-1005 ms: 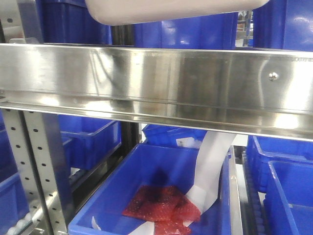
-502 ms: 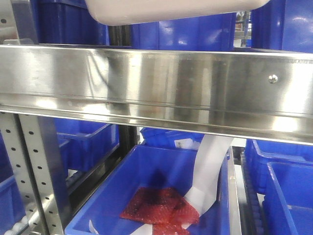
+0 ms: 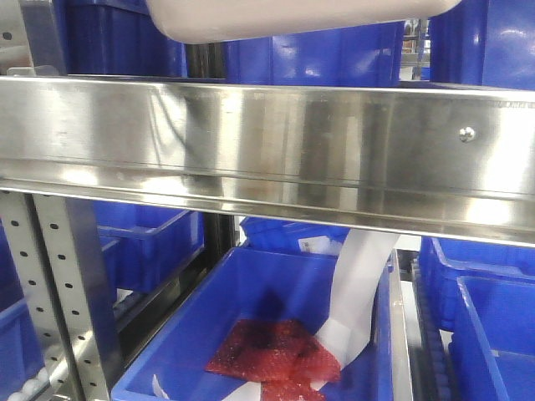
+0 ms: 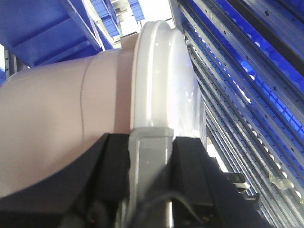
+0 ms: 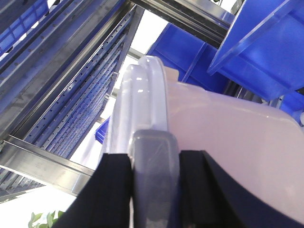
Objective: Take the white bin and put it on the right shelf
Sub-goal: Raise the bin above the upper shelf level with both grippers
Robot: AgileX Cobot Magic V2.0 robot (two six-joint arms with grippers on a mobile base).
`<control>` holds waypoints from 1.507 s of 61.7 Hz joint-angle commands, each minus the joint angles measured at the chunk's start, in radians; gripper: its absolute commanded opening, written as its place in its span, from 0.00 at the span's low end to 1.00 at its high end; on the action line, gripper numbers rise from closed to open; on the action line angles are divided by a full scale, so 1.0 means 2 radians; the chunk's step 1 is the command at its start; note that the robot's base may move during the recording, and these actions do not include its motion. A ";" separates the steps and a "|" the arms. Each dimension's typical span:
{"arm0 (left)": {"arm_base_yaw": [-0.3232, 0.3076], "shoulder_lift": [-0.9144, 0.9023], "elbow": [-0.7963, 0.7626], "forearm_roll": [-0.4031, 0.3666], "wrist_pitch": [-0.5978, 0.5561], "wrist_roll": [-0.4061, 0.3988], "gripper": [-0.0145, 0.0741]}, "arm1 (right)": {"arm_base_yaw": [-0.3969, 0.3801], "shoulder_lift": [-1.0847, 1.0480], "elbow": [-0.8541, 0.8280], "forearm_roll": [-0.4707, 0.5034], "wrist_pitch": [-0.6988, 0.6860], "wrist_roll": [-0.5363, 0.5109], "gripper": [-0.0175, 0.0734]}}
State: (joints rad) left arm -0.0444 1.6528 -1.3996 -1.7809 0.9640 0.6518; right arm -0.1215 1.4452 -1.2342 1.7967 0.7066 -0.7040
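The white bin (image 3: 284,18) hangs above the right shelf (image 3: 267,142), only its pale underside showing at the top of the front view, clear of the shiny front rail. My left gripper (image 4: 151,147) is shut on the grey handle at one end of the white bin (image 4: 57,118). My right gripper (image 5: 154,164) is shut on the grey handle at the other end of the white bin (image 5: 228,137). In both wrist views the black fingers clamp the handle from either side, under the white lid.
Blue bins (image 3: 318,54) stand at the back of the shelf behind the white bin. Below the rail a blue bin (image 3: 259,334) holds red bags and a white paper strip. A perforated upright (image 3: 63,284) stands at the left. More blue bins (image 3: 481,317) sit lower right.
Over the last second the view shifted slightly, the rail and the upright sliding left and down a little. The bin stays held by both grippers.
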 commanded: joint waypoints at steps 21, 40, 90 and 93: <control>-0.033 -0.029 -0.020 -0.071 0.177 0.006 0.02 | 0.027 -0.020 -0.020 0.044 0.109 0.003 0.27; -0.033 -0.029 -0.020 -0.051 0.092 0.007 0.02 | 0.027 -0.014 -0.020 0.039 0.117 0.003 0.27; -0.033 0.024 -0.020 0.017 0.041 0.007 0.62 | 0.027 0.064 -0.020 -0.061 0.113 -0.007 0.88; -0.033 0.024 -0.020 0.025 0.037 0.008 0.67 | 0.027 0.065 -0.020 -0.082 0.103 -0.012 0.90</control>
State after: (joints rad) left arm -0.0643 1.7551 -1.3996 -1.6836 0.8820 0.6680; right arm -0.1015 1.6201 -1.2342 1.6288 0.7421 -0.7180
